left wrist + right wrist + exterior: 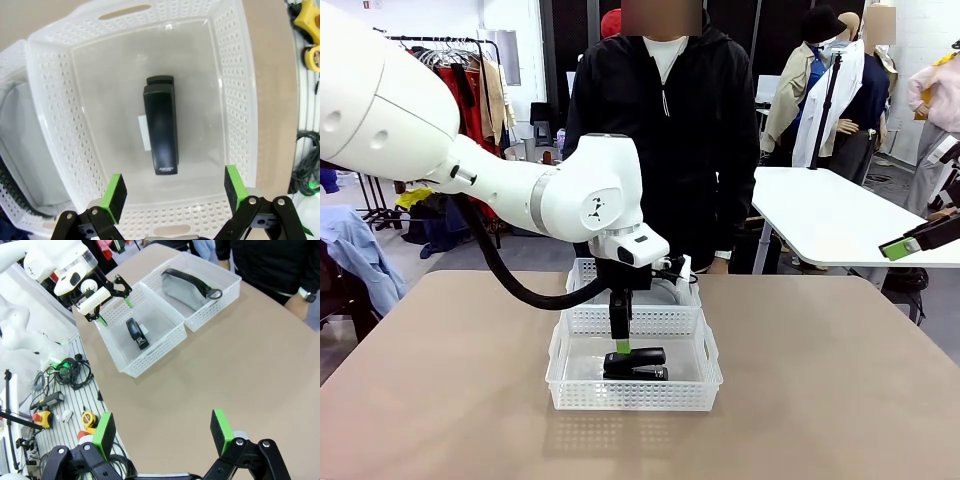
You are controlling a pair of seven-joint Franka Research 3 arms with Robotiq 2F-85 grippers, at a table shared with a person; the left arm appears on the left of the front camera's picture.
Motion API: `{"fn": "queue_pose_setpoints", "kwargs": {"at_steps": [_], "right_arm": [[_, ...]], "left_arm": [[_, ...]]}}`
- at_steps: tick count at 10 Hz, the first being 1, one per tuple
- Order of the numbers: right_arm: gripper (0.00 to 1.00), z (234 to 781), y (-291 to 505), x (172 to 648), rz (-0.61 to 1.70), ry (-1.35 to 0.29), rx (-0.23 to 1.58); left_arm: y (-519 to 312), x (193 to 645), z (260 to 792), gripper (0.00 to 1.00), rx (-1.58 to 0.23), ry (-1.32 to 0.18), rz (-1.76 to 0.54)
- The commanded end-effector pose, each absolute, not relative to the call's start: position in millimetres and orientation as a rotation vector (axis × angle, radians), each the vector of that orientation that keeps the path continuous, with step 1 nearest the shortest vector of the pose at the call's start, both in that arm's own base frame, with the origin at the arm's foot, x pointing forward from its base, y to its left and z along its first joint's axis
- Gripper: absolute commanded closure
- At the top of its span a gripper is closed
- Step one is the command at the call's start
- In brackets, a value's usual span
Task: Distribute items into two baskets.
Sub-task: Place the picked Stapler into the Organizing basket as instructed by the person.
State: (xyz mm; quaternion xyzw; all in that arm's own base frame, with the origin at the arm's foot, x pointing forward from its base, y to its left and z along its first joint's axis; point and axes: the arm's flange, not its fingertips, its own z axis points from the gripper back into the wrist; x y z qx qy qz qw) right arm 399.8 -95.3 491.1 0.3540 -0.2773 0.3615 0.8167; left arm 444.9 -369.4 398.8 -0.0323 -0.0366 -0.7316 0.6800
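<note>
Tan table | stapler laid in near basket, pouch in far basket | left gripper spread above stapler, nothing held | right gripper spread, nothing held

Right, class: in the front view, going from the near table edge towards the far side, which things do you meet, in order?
Near basket → stapler lying in it, with the left gripper open above it → far basket → person standing behind the table.
</note>
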Motion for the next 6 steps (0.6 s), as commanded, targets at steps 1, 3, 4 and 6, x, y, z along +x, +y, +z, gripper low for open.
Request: {"fn": "queue_pose_setpoints", "kwargs": {"at_steps": [1, 3, 4, 6], "right_arm": [[0.00, 492.3, -94.2, 399.2, 0.775, -0.597, 0.759], [0.00, 492.3, -94.2, 399.2, 0.775, -0.597, 0.759], [0.00, 492.3, -94.2, 399.2, 0.775, -0.597, 0.759], [0.00, 492.3, -94.2, 399.2, 0.775, -0.597, 0.759]], "left_arm": [[-328.3, 432.9, 437.4, 0.00, -0.096, -0.152, -1.527], [-280.1, 426.9, 480.8, 0.00, -0.152, -0.275, -1.410], [-250.2, 418.9, 500.6, 0.00, -0.145, -0.320, -1.314], [-179.8, 403.2, 518.9, 0.00, -0.139, -0.377, -1.131]]}}
